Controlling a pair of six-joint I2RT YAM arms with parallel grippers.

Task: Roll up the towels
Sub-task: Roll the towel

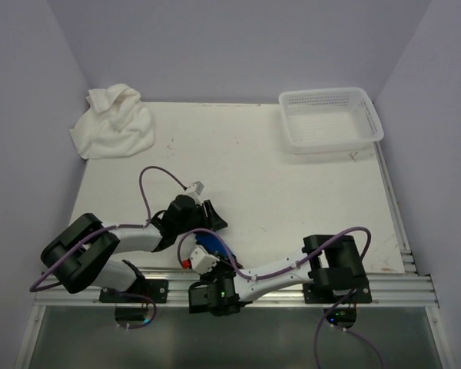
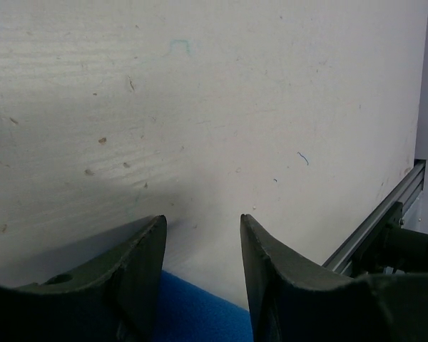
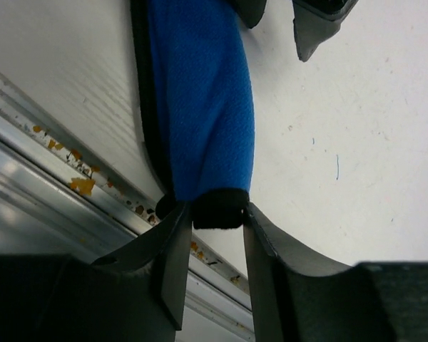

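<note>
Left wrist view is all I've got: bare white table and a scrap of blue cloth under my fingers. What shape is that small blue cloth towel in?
Observer: In the right wrist view, the small blue cloth towel looks rolled into a long tube.
Operator: Is the right arm on it?
Observer: The roll's dark-hemmed end sits between the fingertips of the right gripper. I can't tell whether they are pinching it.
Operator: And the other towel?
Observer: In the top view, the large white textured towel lies bunched and unrolled at the far left corner of the table.
</note>
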